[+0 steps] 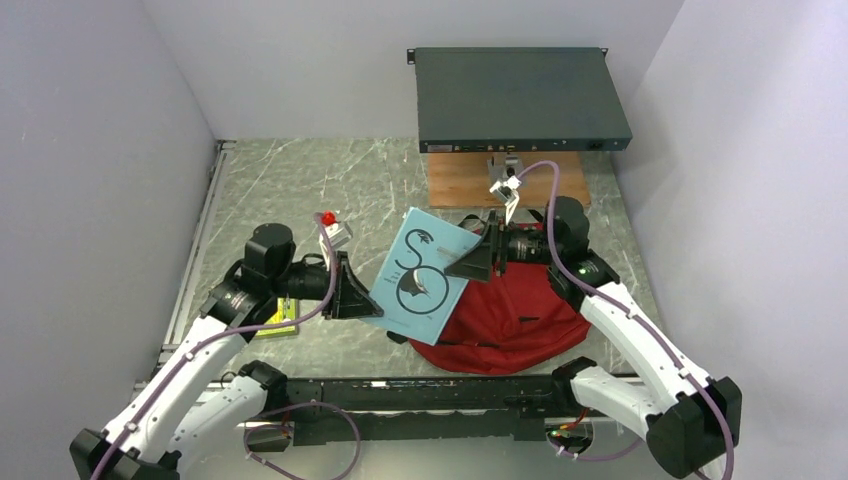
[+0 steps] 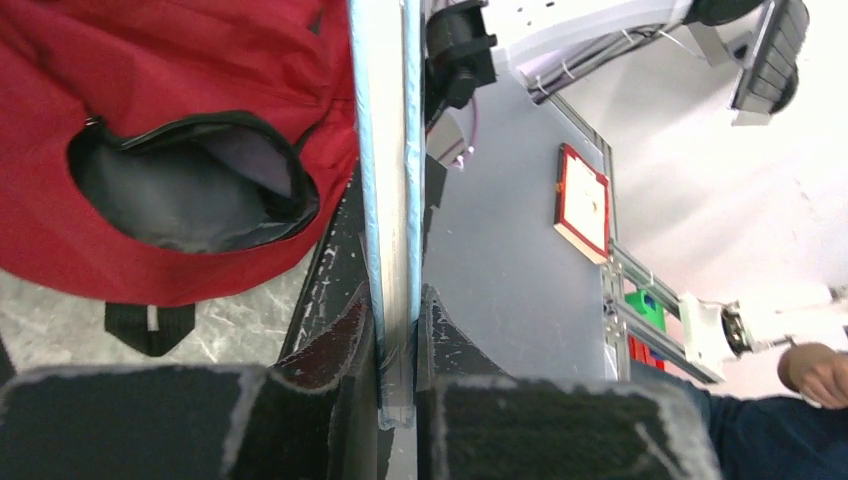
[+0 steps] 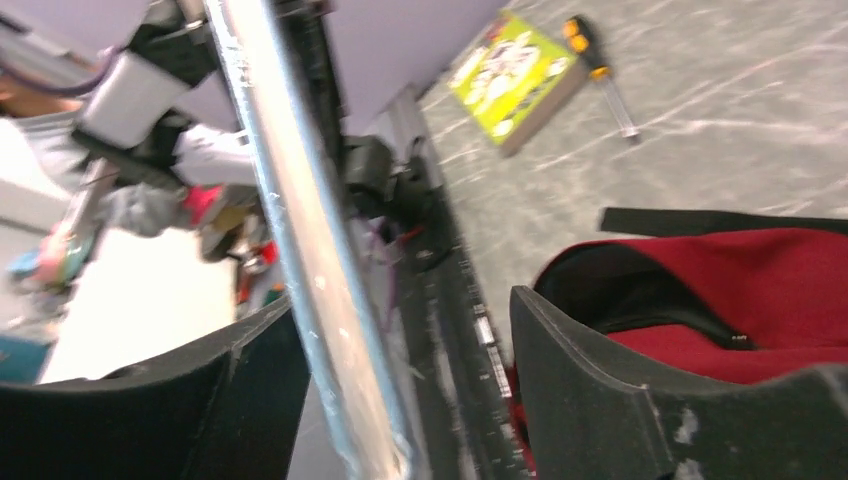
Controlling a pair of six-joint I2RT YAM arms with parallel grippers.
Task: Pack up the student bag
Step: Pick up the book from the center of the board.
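Grey marbled table (image 1: 300,190) sits inside pale walls (image 1: 100,150) in the top view, with a dark rack unit (image 1: 520,100) on a wooden board (image 1: 470,180) at the far side. Between my arms hangs a light blue book (image 1: 420,275), tilted, over the left part of the student bag (image 1: 520,320), which lies on the table near my right arm's base. My left gripper (image 1: 372,300) bites the book's near-left edge; my right gripper (image 1: 465,262) sits at its far-right edge.

From my left wrist, both fingers (image 2: 330,350) press on the book's edge, clamped tight. The red bag lies beside it, its black-trimmed zipper mouth (image 2: 180,190) gaping.

From my right wrist, the jaws stand apart: the book's edge runs beside one finger, with a clear gap to the other. Past them the bag's opening shows, and farther off a yellow-green book (image 3: 515,70) and a screwdriver (image 3: 600,75) lie on the table.
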